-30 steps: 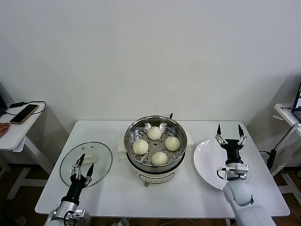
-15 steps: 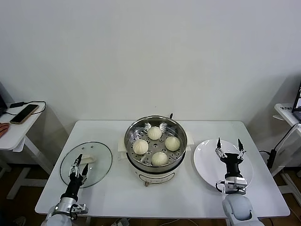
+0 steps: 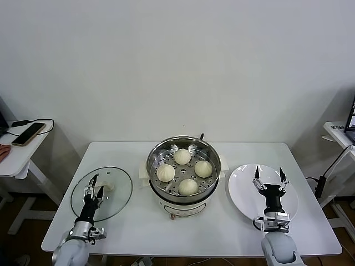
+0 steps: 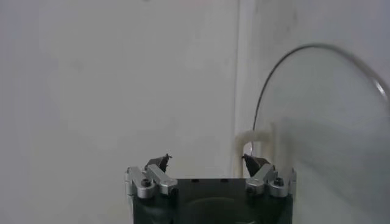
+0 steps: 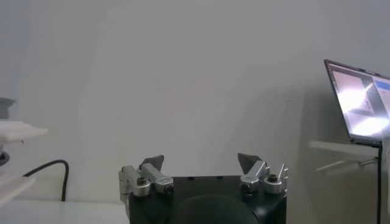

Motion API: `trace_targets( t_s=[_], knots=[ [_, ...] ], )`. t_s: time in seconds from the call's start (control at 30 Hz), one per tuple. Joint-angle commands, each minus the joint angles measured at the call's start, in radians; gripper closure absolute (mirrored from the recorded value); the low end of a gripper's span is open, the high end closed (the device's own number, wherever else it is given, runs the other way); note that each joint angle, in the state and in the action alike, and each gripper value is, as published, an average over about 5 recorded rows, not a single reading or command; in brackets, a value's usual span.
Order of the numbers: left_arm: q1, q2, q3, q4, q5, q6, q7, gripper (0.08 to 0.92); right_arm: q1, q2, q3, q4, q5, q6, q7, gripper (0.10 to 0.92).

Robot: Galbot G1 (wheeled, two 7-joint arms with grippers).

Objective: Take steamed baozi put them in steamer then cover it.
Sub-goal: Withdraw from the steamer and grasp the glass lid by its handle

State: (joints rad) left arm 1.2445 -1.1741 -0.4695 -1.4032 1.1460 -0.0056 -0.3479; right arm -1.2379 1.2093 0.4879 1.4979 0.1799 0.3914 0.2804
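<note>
The steamer (image 3: 183, 143) stands uncovered at the table's centre on its white base. Several cream-white baozi lie on its perforated tray, among them one at the back (image 3: 182, 156) and one at the front (image 3: 188, 187). The glass cover (image 3: 119, 188) lies flat on the table to the left, its cream handle (image 3: 106, 187) at the centre. My left gripper (image 3: 93, 185) stands open and empty over the cover, pointing level; in the left wrist view the gripper (image 4: 207, 159) has the handle (image 4: 253, 143) just beyond one fingertip. My right gripper (image 3: 269, 180) stands open and empty over the white plate (image 3: 241, 191).
A side table (image 3: 16, 158) with a phone (image 3: 28, 134) stands at the far left. Another small table (image 3: 338, 130) is at the far right, and a laptop (image 5: 359, 100) shows in the right wrist view. A black cable (image 5: 46, 170) runs beside the phone.
My right gripper has come down and back from above the plate's far edge to well above the plate. My left gripper has shifted slightly farther over the cover. Both stayed open.
</note>
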Motion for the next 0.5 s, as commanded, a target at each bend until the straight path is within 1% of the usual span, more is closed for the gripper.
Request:
trace_targets(
  t_s=[0.03, 0.37, 0.5],
  knots=[
    [-0.077, -0.002, 0.010, 0.065, 0.016, 0.015, 0.012, 0.177, -0.007, 0.011, 0.004, -0.002, -0.013, 0.002, -0.001, 0.203],
    [-0.118, -0.007, 0.021, 0.111, 0.021, 0.016, 0.030, 0.183, -0.008, 0.023, 0.004, 0.000, -0.025, 0.002, 0.001, 0.203],
    [-0.121, -0.010, 0.021, 0.121, 0.017, 0.013, 0.039, 0.253, -0.006, 0.023, 0.003, 0.003, -0.027, 0.002, 0.002, 0.203]
  ],
)
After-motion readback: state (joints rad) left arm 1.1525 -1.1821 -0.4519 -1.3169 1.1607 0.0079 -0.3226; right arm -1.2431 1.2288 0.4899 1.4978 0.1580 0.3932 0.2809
